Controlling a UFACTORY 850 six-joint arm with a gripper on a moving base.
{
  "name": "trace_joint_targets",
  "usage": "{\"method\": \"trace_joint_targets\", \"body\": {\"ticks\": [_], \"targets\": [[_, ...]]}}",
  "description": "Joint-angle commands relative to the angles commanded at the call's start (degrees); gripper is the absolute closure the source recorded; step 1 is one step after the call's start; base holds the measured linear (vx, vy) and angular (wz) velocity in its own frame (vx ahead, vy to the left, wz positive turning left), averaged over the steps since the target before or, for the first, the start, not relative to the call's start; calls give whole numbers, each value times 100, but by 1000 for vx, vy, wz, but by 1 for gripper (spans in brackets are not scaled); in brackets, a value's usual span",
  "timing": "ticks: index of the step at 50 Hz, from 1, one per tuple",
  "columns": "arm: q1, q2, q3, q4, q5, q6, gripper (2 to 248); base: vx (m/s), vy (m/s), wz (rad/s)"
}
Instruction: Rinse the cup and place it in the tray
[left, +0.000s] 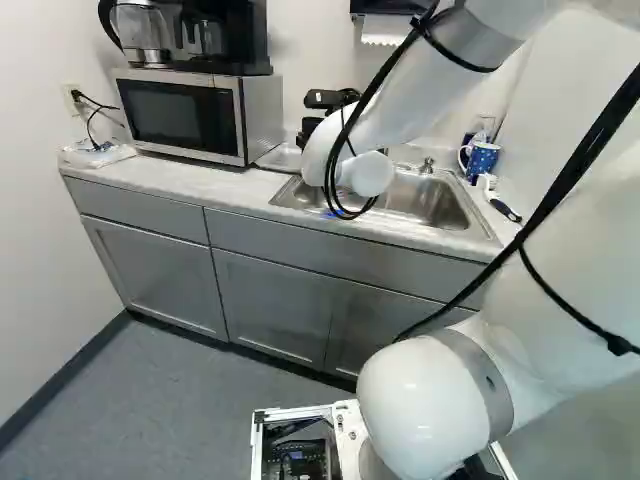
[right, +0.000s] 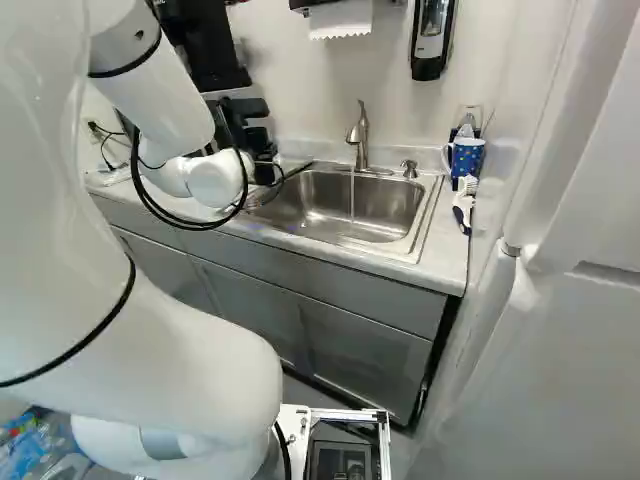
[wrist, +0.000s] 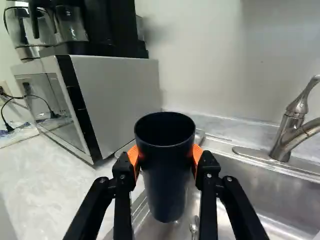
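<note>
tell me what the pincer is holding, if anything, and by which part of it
The pincer holds the dark cup by two opposite sides of its wall, a little below the open rim.

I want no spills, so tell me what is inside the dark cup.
Inside the cup, held in the claw, only the dark inner wall below the rim shows. The bottom is hidden by the near wall and darkness, so I cannot tell whether water is in it.

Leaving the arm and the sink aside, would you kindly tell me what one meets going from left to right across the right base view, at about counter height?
Black plug → faucet → short metal knob → blue spotted mug → tall white panel.
</note>
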Motion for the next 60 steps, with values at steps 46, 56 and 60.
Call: {"method": "trace_joint_targets", "body": {"ticks": [46,56,60], "targets": [[-877,-278,114,0,97,0,128,0,0,0],[-1066,-314,211,0,217,0,128,0,0,0],[-1143,-326,252,0,250,0,128,0,0,0]]}}
